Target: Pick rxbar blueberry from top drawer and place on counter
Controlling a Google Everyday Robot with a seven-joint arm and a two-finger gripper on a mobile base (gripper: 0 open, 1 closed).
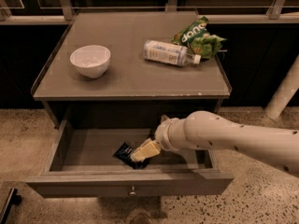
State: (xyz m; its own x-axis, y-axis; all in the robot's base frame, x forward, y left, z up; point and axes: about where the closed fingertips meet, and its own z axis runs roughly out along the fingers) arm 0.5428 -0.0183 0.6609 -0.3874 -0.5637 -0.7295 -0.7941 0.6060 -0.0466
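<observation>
The top drawer (126,185) stands pulled open below the counter (131,73). The rxbar blueberry (124,152), a small dark wrapper, lies flat on the drawer floor near the middle. My gripper (139,155) reaches into the drawer from the right on a white arm. Its pale fingers (145,150) lie over the right end of the bar and hide that part. They are open and do not grip it.
On the counter stand a white bowl (90,60) at the left, a white plastic bottle (168,53) lying on its side, and a green chip bag (198,38) at the back right. The drawer's round knob (132,190) faces front. The floor is speckled stone.
</observation>
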